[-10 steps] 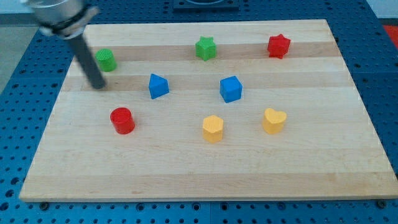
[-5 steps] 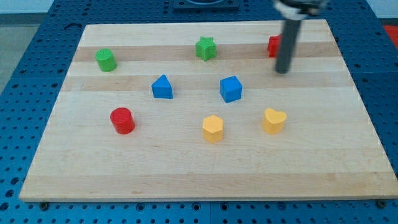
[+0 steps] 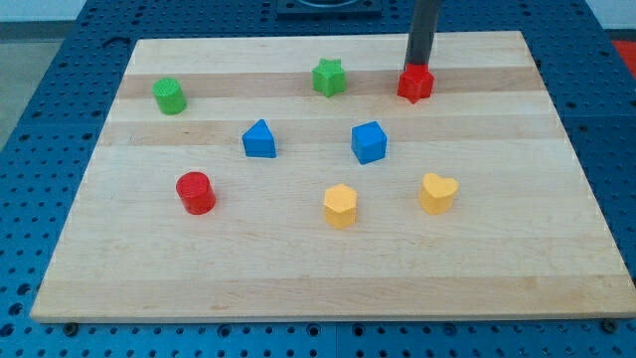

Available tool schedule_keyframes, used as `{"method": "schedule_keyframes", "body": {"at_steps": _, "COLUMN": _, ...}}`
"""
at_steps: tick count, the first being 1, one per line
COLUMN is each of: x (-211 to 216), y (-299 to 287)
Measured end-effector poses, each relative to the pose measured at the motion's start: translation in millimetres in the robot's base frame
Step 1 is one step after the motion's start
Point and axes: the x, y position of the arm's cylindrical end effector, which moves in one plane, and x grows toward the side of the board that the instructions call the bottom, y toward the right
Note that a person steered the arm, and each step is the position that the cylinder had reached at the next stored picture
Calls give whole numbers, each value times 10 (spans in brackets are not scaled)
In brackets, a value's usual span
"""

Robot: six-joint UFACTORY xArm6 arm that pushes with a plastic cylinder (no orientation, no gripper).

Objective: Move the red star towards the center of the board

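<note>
The red star lies near the view's top, right of the middle of the wooden board. My tip stands upright right behind the star, touching its top edge. The green star is to the star's left. The blue cube lies below and left of the star.
A green cylinder-like block sits at the top left. A blue triangular block, a red cylinder, a yellow hexagonal block and a yellow heart lie across the middle and lower board.
My tip swept from the board's left side to the right, then came behind the red star. The star has shifted left and slightly down.
</note>
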Motion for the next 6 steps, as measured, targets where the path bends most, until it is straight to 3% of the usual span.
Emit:
{"method": "schedule_keyframes", "body": {"at_steps": 1, "x": -10, "y": 729}}
{"method": "schedule_keyframes", "body": {"at_steps": 2, "x": 355, "y": 1200}}
{"method": "schedule_keyframes", "body": {"at_steps": 3, "x": 592, "y": 1110}}
{"method": "schedule_keyframes", "body": {"at_steps": 5, "x": 28, "y": 64}}
{"method": "schedule_keyframes", "body": {"at_steps": 6, "x": -26, "y": -16}}
